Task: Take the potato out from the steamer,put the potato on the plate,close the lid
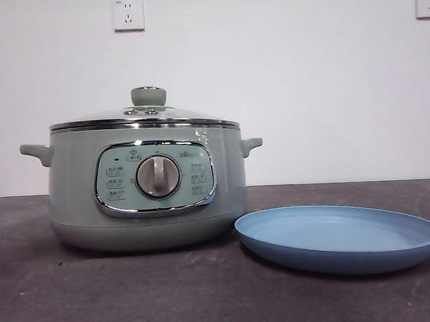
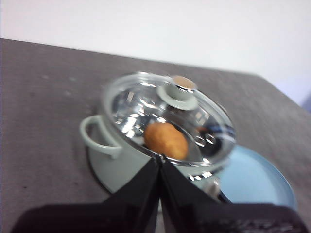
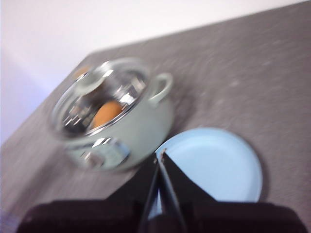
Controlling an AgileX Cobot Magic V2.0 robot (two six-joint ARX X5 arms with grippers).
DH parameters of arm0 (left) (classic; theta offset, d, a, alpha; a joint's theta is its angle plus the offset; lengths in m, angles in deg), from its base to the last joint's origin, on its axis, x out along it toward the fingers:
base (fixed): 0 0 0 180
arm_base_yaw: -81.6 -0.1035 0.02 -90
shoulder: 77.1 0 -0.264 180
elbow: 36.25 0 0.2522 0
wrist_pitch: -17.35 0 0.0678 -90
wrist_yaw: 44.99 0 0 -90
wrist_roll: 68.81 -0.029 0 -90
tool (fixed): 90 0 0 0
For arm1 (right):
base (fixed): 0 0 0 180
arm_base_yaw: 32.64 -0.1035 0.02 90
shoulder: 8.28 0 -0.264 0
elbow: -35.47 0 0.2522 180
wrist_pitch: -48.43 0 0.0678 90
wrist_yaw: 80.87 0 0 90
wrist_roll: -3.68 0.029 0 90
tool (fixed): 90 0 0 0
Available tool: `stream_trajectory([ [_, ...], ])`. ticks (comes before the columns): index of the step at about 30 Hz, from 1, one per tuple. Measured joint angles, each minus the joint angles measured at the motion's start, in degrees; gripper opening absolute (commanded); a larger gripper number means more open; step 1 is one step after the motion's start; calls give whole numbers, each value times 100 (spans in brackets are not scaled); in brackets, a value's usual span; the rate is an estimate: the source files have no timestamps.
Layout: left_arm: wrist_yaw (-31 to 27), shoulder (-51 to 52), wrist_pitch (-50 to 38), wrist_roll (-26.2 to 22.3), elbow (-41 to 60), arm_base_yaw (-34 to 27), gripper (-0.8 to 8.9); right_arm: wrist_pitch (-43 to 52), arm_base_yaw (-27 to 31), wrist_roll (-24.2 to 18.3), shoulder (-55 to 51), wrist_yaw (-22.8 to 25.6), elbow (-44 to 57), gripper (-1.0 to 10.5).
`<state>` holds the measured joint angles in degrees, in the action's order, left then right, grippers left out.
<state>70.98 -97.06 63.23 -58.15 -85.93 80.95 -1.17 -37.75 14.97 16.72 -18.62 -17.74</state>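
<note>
In the front view the steamer [image 1: 146,185] is sitting on the dark desk [image 1: 64,296] with the lid [image 1: 145,118] resting closed on its rim, and the plate [image 1: 340,237] is lying just beside it, near the desk's front edge, with no arm showing. In the left wrist view the left gripper [image 2: 159,162] is held up short of the steamer [image 2: 121,160], pointing towards it, with its jaws pressed together, and the potato [image 2: 165,140] is showing through the glass lid [image 2: 167,119] inside the pot, the plate [image 2: 257,177] lying beyond. In the right wrist view, which is blurred, the right gripper [image 3: 162,158] is held up short of the plate [image 3: 214,167], pointing towards it, with its jaws pressed together, holding nothing, while the potato [image 3: 107,114] is lying inside the lidded steamer [image 3: 121,131].
</note>
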Motion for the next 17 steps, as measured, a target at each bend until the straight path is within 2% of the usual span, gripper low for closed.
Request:
stream_trajectory([
  [7, 841, -761, 935, -789, -940, 0, -9, -1521, -2, -1169, 1080, -785, -1300, -11],
  [10, 1137, -997, 1401, -1084, -1196, 0, -8, -2033, -4, -1569, 1362, -942, -1589, -11],
  [17, 1268, -1130, 1620, -1307, -1246, 0, 6, -2162, -57, -1849, 1499, -957, -1668, 7],
])
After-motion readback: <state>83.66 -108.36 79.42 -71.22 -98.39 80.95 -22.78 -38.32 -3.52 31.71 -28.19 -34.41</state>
